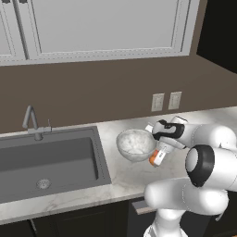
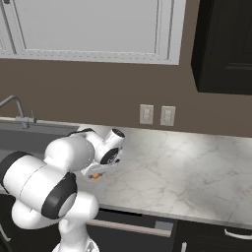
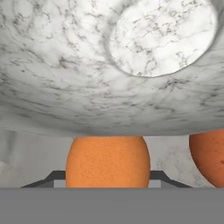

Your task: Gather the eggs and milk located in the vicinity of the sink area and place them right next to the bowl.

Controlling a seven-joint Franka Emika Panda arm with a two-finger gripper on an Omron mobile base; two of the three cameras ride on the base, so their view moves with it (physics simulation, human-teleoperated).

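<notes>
The bowl (image 1: pixel 135 144) of frosted, speckled glass stands on the marble counter right of the sink (image 1: pixel 51 159). In the hand view the bowl (image 3: pixel 109 65) looms close above the fingers. My gripper (image 1: pixel 157 156) hangs low at the bowl's right side, shut on an orange-brown egg (image 1: pixel 152 160). That egg (image 3: pixel 107 161) sits between the dark fingertips (image 3: pixel 51 177) in the hand view. A second egg (image 3: pixel 209 154) lies just beside it, close against the bowl. From the right base view my arm covers the bowl, and a bit of the egg (image 2: pixel 96 175) peeks out below the hand. The milk is partly in view behind the bowl's right side, by the hand.
The dark sink basin has a round drain (image 1: pixel 43 183) and a slim faucet (image 1: pixel 31 121) behind it. Two wall outlets (image 1: pixel 165 101) sit above the counter. Bare marble counter (image 2: pixel 187 167) stretches to the right of the arm. Upper cabinets hang overhead.
</notes>
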